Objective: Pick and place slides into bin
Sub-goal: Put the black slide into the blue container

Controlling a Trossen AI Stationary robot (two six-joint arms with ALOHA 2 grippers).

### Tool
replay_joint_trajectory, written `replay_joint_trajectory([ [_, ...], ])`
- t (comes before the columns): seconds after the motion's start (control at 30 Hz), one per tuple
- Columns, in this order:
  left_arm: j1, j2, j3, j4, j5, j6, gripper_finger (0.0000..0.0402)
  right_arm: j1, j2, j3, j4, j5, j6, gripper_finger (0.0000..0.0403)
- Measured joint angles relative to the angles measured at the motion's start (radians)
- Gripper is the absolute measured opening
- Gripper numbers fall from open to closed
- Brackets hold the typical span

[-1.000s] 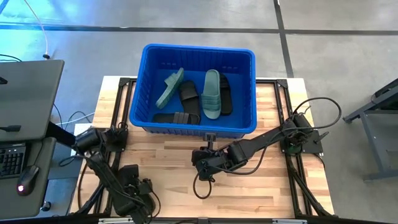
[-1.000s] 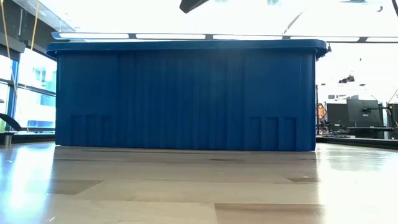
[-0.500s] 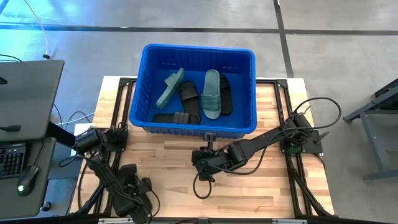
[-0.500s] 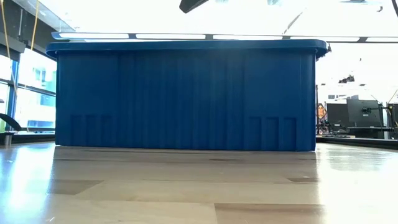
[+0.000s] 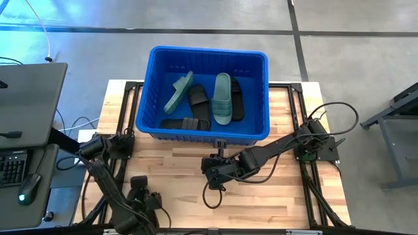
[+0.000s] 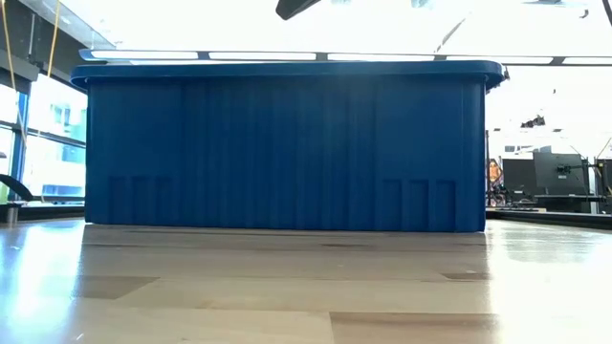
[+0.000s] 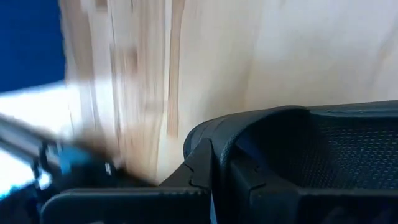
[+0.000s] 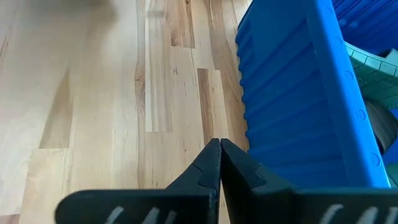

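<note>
The blue bin (image 5: pixel 147 98) stands at the table's far middle. Two green slides (image 5: pixel 223 98) and several black ones (image 5: pixel 199 103) lie inside it. My left gripper (image 5: pixel 140 199) is at the table's near left corner, shut on one more black slide (image 7: pixel 323 149), which the arm mostly hides in the high view. My right gripper (image 5: pixel 212 166) hangs shut and holding nothing above the boards, just in front of the bin's near wall (image 8: pixel 280 106). My left gripper pinches the black slide's raised rim at one rounded end (image 7: pixel 208 134). One finger (image 7: pixel 199 177) is outside the rim and the other is over the textured footbed. The fingers come steeply from above. The slide's body stretches away from the fingers, above the blurred boards.
A dark metal frame (image 5: pixel 121 91) runs round the tabletop's edges. Off the table's left side stands a desk with a laptop and mouse (image 5: pixel 26 189). Bare boards (image 5: pixel 261 202) lie in front of the bin. In the low view the bin's near wall (image 6: pixel 287 143) blocks the far side.
My left hand has risen from the near left corner and shifted a little toward the near edge, tipping as its elbow bent. My right arm has kept still.
</note>
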Motion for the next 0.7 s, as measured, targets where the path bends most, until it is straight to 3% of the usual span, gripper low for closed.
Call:
replay_joint_trajectory([
  [0.37, 0.038, -0.001, 0.179, -0.003, -0.249, 0.218, 0.0003, 0.0, 0.0, 0.0, 0.0, 0.0, 0.0, 0.0],
  [0.7, 0.112, -0.001, 0.296, -0.004, -0.457, 0.526, 0.0002, 0.0, 0.0, 0.0, 0.0, 0.0, 0.0, 0.0],
])
